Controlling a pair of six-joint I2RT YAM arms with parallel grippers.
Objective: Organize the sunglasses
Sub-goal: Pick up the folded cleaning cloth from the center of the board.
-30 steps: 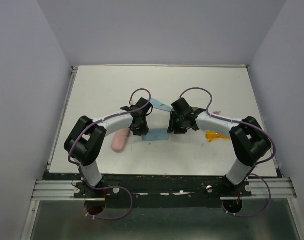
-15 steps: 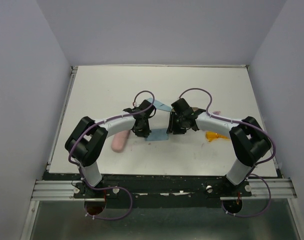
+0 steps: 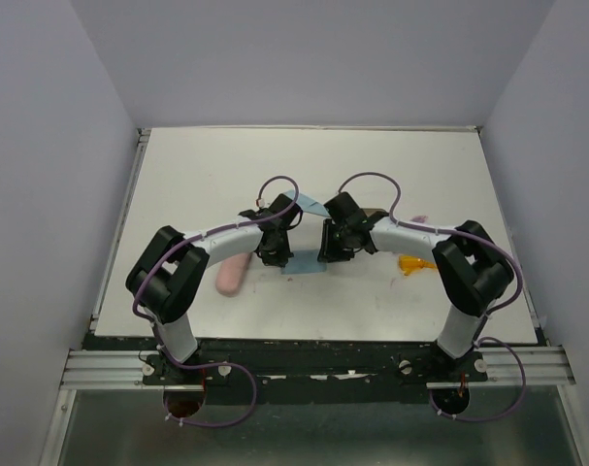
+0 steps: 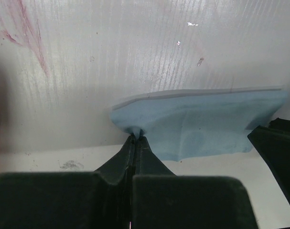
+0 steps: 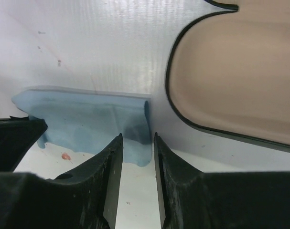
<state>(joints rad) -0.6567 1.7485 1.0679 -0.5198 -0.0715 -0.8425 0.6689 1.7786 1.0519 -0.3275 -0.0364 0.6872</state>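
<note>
The orange sunglasses [image 3: 415,263] lie on the table right of centre, beside my right arm. A pale pink-purple pair [image 3: 419,220] peeks out behind that arm, mostly hidden. Neither gripper is near them. My left gripper [image 4: 136,136] is shut, pinching the near left corner of a light blue cloth [image 4: 207,124] that lies mid-table [image 3: 304,264]. My right gripper [image 5: 137,137] is open, its fingers astride the cloth's [image 5: 87,119] right edge, low over the table.
A pink case [image 3: 232,275] lies left of the left gripper. An open case with a beige lining [image 5: 240,71] sits just right of the right gripper. A second blue cloth [image 3: 310,206] lies behind the two wrists. The grippers are close together.
The left gripper has shut on the cloth's corner. The right gripper has shifted left to the cloth's other edge, its jaws a little narrower.
</note>
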